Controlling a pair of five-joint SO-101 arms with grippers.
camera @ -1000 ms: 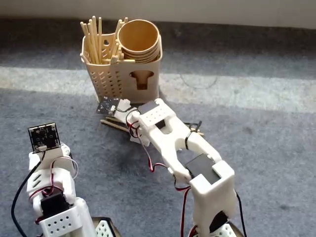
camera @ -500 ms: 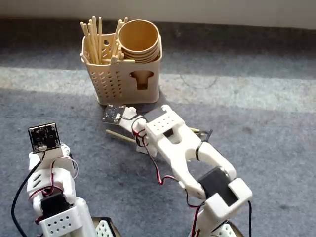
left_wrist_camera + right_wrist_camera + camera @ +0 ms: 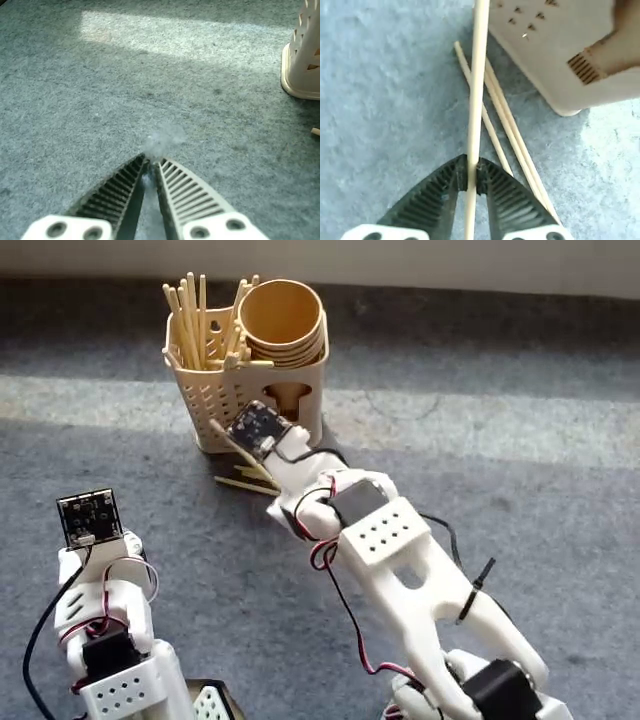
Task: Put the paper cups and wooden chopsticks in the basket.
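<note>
One chopstick [image 3: 479, 75] is clamped by the right gripper [image 3: 471, 172], long axis pointed up-frame, with the basket [image 3: 555, 55] at upper right.

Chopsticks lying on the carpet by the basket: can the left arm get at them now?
Probably not easily: the right tool, shut on one chopstick, hangs right over the loose chopsticks, crowding the way.

We see white printed plastic throughout — the right arm [image 3: 395, 535] and left arm [image 3: 125, 685] both bear plates dotted with round holes. Red, black and white wires [image 3: 322, 558] loop along them. The left camera board [image 3: 90, 517] and right camera board [image 3: 257, 428] are black. The left gripper [image 3: 150, 161] has two black ribbed fingers, one looking pale in the light; the right gripper [image 3: 471, 167], two black.
</note>
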